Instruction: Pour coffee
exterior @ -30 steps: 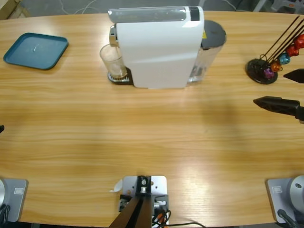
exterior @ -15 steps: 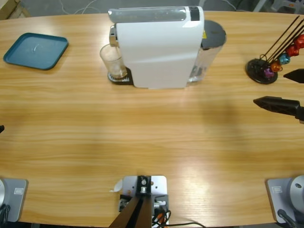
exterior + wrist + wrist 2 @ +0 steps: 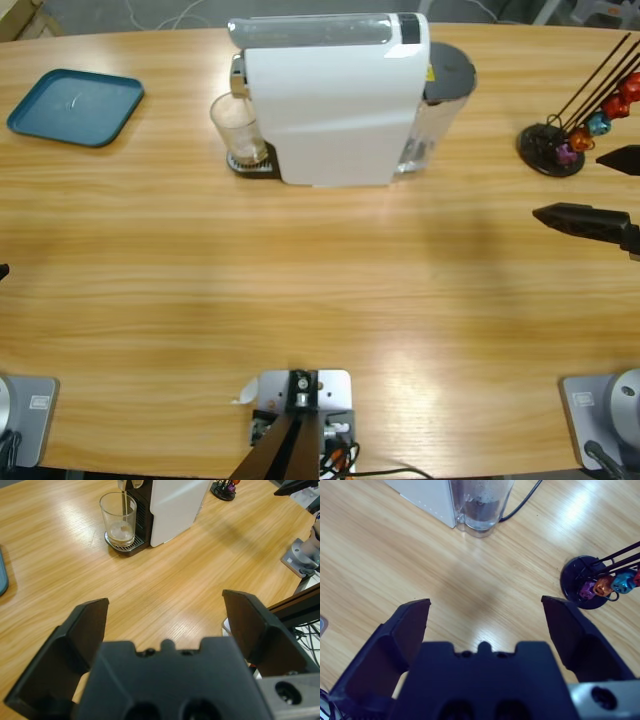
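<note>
A clear glass (image 3: 238, 128) (image 3: 118, 519) stands on the drip tray under the spout of the white coffee machine (image 3: 330, 95) (image 3: 175, 505). A thin stream runs from the spout into the glass, and a shallow layer of pale brown coffee (image 3: 120, 530) lies at its bottom. My left gripper (image 3: 165, 599) is open and empty, well back from the glass, over bare wood. My right gripper (image 3: 567, 185) (image 3: 486, 601) hangs open and empty at the table's right edge, just in front of the capsule holder.
A teal tray (image 3: 76, 106) lies at the far left corner. A black capsule holder (image 3: 552, 148) (image 3: 592, 582) with coloured foil capsules stands at the far right, close to my right gripper. A black cable (image 3: 522, 502) runs from the machine's back.
</note>
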Robot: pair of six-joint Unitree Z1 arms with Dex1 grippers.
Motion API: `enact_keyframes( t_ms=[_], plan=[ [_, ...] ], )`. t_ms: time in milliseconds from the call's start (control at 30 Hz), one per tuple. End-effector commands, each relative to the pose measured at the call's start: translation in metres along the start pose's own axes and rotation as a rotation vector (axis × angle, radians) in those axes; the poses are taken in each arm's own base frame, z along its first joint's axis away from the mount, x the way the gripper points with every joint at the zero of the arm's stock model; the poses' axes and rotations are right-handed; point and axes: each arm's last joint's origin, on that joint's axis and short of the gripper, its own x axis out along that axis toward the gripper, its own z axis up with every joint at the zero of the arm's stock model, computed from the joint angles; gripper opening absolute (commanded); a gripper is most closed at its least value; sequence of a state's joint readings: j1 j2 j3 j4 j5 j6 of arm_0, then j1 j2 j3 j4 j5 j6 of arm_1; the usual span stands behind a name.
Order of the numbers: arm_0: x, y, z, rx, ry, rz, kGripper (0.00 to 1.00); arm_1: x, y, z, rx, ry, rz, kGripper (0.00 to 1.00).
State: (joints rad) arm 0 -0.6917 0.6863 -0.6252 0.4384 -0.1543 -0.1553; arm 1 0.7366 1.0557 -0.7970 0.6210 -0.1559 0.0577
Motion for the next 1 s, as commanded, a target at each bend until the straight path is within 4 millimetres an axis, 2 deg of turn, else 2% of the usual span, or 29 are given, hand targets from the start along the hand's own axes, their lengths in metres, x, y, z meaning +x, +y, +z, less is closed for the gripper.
enact_keyframes(
  t_ms=[33, 267, 567, 1000],
  plan=[
    [0.005, 0.002, -0.009, 0.008, 0.026, 0.005, 1.000, 0.004, 0.003, 0.005, -0.023, 0.015, 0.004, 1.000],
    [0.001, 0.002, -0.010, 0.012, 0.009, 0.005, 1.000, 0.004, 0.002, 0.004, -0.023, 0.014, 0.003, 1.000],
    [-0.010, 0.005, -0.013, 0.016, -0.019, 0.093, 1.000, 0.003, 0.002, 0.004, -0.023, 0.013, 0.004, 1.000],
    [-0.010, 0.007, -0.011, 0.016, -0.008, 0.140, 1.000, 0.003, 0.002, 0.004, -0.023, 0.013, 0.004, 1.000]
  ],
)
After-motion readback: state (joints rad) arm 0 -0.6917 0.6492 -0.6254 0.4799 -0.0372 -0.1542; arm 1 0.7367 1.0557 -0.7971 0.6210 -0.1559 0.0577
